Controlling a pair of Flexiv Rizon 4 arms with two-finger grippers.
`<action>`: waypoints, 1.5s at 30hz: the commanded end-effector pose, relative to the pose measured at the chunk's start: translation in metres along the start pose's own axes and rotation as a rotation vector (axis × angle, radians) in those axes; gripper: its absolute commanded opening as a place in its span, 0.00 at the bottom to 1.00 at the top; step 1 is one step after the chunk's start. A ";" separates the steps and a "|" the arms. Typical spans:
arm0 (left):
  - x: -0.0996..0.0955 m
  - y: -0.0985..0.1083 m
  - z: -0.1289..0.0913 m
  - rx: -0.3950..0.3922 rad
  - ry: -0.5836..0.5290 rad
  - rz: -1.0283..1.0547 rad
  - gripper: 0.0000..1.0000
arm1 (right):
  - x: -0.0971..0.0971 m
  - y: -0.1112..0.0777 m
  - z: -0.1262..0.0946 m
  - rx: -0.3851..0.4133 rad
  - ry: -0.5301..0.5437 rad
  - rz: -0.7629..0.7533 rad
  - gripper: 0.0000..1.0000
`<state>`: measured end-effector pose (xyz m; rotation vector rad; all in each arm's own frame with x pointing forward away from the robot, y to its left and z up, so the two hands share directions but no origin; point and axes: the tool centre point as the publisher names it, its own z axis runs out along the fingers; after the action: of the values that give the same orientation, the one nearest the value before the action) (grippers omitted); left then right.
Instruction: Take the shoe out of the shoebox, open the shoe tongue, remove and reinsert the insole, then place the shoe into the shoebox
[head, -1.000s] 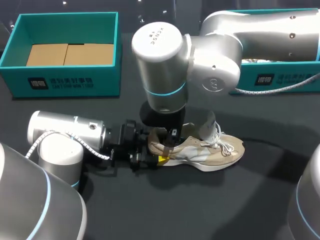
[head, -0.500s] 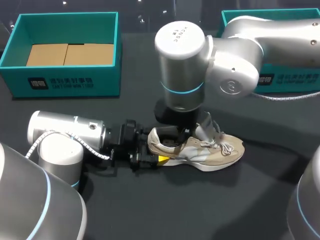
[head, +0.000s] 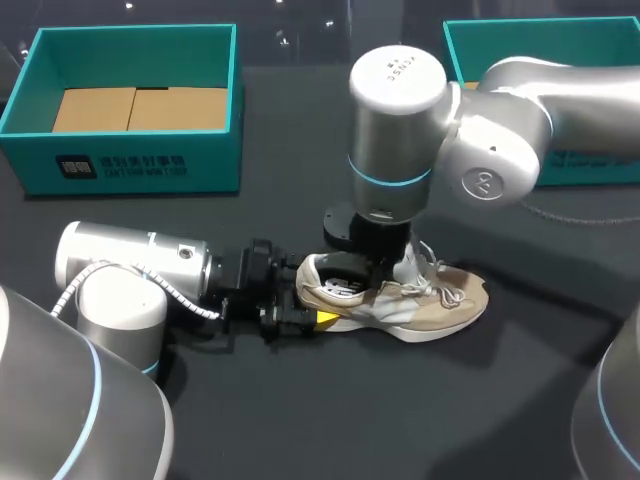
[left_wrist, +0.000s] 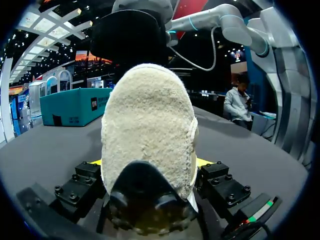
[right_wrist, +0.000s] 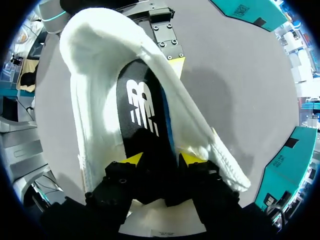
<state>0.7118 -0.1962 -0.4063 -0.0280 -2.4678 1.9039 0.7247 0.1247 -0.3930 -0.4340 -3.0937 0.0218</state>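
A beige shoe (head: 440, 300) lies on its sole on the dark table, toe to the right. My left gripper (head: 305, 318) lies low at the heel. In the left wrist view the fuzzy heel (left_wrist: 147, 125) fills the space between the two yellow fingertips (left_wrist: 202, 161), which press it from both sides. My right gripper (head: 375, 272) points straight down into the shoe's opening. In the right wrist view its yellow fingertips (right_wrist: 131, 159) stand apart over the black insole (right_wrist: 142, 105), which lies flat inside the shoe (right_wrist: 95, 100); the right gripper (right_wrist: 161, 159) is open.
An open teal shoebox (head: 130, 165) with brown card inside stands at the back left. A second teal box (head: 590, 160) stands at the back right, partly behind my right arm. The table in front of the shoe is bare.
My right arm has shifted to the right along the shoe, from the heel toward the middle, and its fingers have spread apart. The left arm and the shoe have stayed put.
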 end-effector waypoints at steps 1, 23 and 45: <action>0.001 0.000 0.000 0.000 -0.001 0.001 0.00 | -0.005 -0.001 0.016 -0.014 0.044 -0.022 0.55; 0.001 0.000 0.000 0.000 -0.001 0.001 0.00 | 0.021 -0.027 0.015 -0.077 0.076 -0.015 0.00; 0.001 0.000 0.000 0.000 -0.001 0.001 0.00 | 0.011 -0.039 -0.048 -0.388 -0.093 -0.152 0.00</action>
<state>0.7107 -0.1964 -0.4062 -0.0304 -2.4679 1.9055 0.7073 0.1014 -0.3463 -0.2245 -3.2243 -0.4055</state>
